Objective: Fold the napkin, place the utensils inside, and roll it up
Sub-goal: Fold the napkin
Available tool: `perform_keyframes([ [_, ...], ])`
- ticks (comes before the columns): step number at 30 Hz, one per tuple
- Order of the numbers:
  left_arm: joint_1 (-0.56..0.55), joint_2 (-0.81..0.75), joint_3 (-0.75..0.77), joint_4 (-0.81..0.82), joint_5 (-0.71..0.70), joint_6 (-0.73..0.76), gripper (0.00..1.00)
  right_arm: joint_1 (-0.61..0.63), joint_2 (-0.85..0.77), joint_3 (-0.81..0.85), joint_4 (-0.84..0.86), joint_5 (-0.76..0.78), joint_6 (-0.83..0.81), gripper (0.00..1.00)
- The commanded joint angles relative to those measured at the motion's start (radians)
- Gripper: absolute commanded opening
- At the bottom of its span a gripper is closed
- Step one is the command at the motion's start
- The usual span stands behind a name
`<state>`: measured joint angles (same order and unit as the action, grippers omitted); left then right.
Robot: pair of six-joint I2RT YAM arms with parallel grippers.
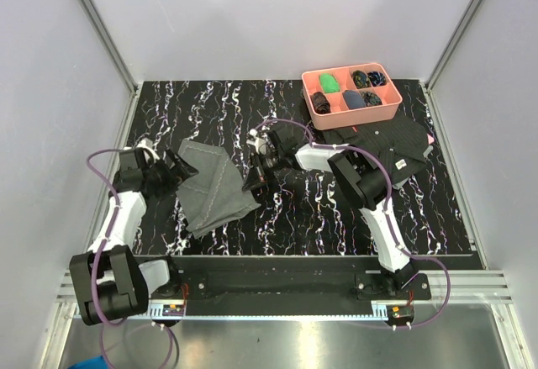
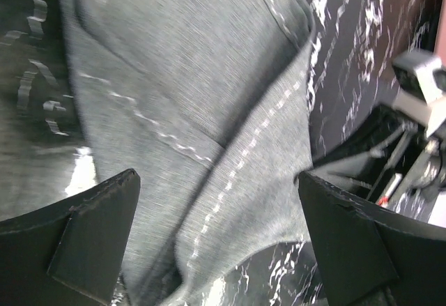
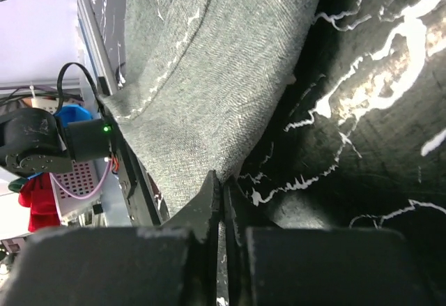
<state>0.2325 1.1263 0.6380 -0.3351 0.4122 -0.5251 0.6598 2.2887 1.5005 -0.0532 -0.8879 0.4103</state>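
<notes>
L gripper [image 1: 179,170] jaws wide, raised | R gripper [image 1: 250,189] jaws clamped, arm stretched left

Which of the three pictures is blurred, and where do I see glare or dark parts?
Top external view: sharp and evenly lit, with pale glare on the metal sheet at the bottom. Left wrist view: the napkin is smeared, most at the left. Right wrist view: the weave is sharp, but the right hand, near the lens, is dark and soft.

Soft grey woven napkin [image 1: 212,191], matt, pale stitched edges, glossy black white-veined tabletop [image 1: 294,218] under the napkin, smooth pink plastic tray [image 1: 353,119] and dark patterned cloth [image 1: 395,142] right of the napkin
</notes>
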Motion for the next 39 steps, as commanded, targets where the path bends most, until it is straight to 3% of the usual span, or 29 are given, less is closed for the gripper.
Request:
perform_keyframes([
  [1, -0.080, -0.011, 0.012, 0.044, -0.038, -0.006, 0.99, -0.026, -0.053, -0.058, 0.044, 0.009, 0.035, 0.00],
  [13, -0.355, 0.102, 0.074, 0.107, -0.159, -0.055, 0.99, -0.223, -0.333, -0.439, 0.015, 0.141, -0.022, 0.00],
  [18, -0.386, 0.095, 0.019, 0.137, -0.106, -0.120, 0.99, -0.223, -0.411, -0.502, -0.023, 0.217, 0.005, 0.00],
  [23, -0.429, 0.064, -0.165, 0.315, -0.007, -0.252, 0.99, -0.221, -0.431, -0.546, -0.025, 0.222, 0.015, 0.00],
  [33, -0.461, 0.096, -0.293, 0.441, 0.023, -0.343, 0.99, -0.223, -0.426, -0.577, -0.020, 0.224, 0.008, 0.00],
  [39, -0.466, 0.078, -0.319, 0.449, 0.037, -0.377, 0.89, -0.223, -0.420, -0.573, -0.017, 0.236, 0.015, 0.00],
])
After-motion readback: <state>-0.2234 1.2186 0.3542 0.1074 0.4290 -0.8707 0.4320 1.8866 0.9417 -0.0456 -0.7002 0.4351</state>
